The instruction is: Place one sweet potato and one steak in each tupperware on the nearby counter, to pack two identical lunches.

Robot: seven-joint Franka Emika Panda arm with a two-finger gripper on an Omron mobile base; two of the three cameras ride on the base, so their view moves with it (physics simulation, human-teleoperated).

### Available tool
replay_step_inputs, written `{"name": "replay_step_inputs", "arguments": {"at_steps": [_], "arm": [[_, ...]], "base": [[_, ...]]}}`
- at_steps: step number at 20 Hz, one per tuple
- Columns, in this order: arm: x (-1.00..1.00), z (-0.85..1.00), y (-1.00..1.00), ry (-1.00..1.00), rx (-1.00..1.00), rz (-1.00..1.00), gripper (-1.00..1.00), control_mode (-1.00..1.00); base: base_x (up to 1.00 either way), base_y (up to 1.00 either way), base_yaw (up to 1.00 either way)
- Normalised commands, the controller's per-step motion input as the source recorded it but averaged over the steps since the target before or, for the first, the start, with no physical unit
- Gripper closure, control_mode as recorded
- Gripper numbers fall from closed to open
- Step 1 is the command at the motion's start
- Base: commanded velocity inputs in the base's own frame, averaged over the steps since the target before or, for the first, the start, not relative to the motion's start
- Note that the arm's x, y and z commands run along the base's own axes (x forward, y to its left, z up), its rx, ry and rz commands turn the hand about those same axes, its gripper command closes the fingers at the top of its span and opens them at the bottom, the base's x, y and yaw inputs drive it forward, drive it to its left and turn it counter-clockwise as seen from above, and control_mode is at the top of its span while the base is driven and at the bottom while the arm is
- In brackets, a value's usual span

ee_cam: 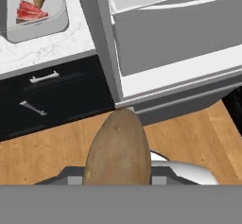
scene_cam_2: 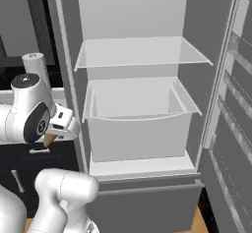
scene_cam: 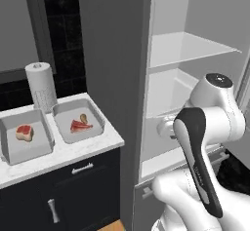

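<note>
Gripper (ee_cam: 118,180) clenched on a sweet potato (ee_cam: 118,150), you are carrying the tuber low in front of the open fridge (scene_cam_2: 138,104), its tapered end pointing out over the wood floor (ee_cam: 189,147) in the hand view. In the right base view a brown tip of it (scene_cam_2: 49,139) peeks out beneath the hand, level with the black cabinet fronts (scene_cam: 73,186).

Beyond the floor stands the counter (scene_cam: 63,152), to the left of the fridge. On it sit the two tubs, just beside each other. The right tupperware (scene_cam: 95,113) already holds a steak (scene_cam: 79,126) with a second sweet potato (scene_cam: 83,118) touching its far edge, so that lunch looks packed. The left tupperware (scene_cam: 10,147) holds only a steak (scene_cam: 24,132); your tuber belongs there.

To do this step well, lift before you swing left, so the load clears the counter edge and the raised rims. Pass over the right tub without dipping into it, and stop above the bare floor of the left tub, beside the meat rather than on top of it. Lower until the tuber is close to the bottom, then open the fingers; an oblong tuber dropped from height may roll or bounce out. Mind the paper towel roll (scene_cam: 41,86) standing at the far side, behind the gap between the tubs.
</note>
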Motion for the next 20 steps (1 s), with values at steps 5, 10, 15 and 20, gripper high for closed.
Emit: {"name": "replay_step_inputs", "arguments": {"at_steps": [5, 10, 15, 20], "arm": [[0.00, 0.00, 0.00, 0.00, 0.00, 0.00, 1.00, 1.00], [0.00, 0.00, 0.00, 0.00, 0.00, 0.00, 1.00, 1.00], [0.00, 0.00, 0.00, 0.00, 0.00, 0.00, 1.00, 1.00], [0.00, 0.00, 0.00, 0.00, 0.00, 0.00, 1.00, 1.00]], "base": [[0.00, 1.00, 0.18], [0.16, 0.99, 0.11], [0.48, 0.74, 0.01], [0.52, 0.36, 0.00]]}}
